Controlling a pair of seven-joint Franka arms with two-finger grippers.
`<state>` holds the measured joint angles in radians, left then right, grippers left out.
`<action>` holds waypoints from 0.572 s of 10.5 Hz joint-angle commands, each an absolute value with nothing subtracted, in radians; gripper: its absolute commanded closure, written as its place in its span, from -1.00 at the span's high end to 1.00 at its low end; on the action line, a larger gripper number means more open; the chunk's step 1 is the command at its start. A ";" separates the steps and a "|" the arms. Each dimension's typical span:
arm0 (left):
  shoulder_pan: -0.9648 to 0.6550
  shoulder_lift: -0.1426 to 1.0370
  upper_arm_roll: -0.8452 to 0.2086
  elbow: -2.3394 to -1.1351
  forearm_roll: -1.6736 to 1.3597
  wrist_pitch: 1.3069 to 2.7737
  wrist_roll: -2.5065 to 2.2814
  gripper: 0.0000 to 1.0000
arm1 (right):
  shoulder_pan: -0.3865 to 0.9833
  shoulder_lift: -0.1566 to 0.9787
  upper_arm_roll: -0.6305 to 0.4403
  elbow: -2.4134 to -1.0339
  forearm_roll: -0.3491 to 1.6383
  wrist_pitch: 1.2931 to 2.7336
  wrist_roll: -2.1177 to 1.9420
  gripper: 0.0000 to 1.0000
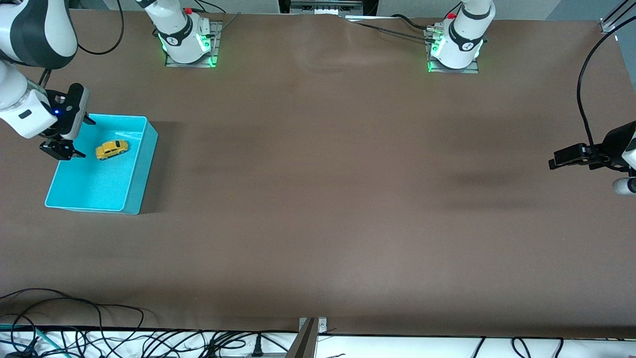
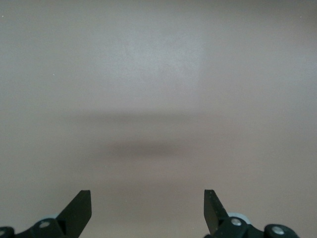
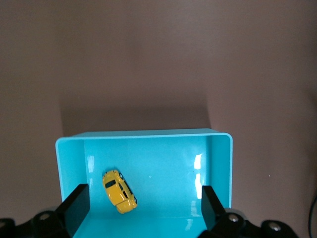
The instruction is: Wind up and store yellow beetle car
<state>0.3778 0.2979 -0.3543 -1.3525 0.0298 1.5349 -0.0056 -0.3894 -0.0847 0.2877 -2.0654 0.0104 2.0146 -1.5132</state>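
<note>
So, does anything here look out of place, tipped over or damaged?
Nothing stands out. The yellow beetle car sits on its wheels inside the teal bin, at an angle to its walls. The right gripper is over the bin's edge, jaws open; the left gripper waits over bare table, jaws open.

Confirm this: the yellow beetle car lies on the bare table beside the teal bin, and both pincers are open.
Not quite. The yellow beetle car lies inside the teal bin, not on the bare table beside it; the front view and the right wrist view both show it there. The rest holds: the right pincer and the left pincer are open.
</note>
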 commanded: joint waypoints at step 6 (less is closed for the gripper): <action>0.382 0.290 -0.347 -1.351 0.005 1.532 0.018 1.00 | -0.119 -0.089 0.135 -1.887 0.098 1.884 -0.498 1.00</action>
<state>0.3793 0.2979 -0.3537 -1.3525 0.0298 1.5349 -0.0056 -0.1789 -0.0917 0.2020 -1.9376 0.0427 1.9354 -0.6353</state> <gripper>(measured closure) 0.000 0.000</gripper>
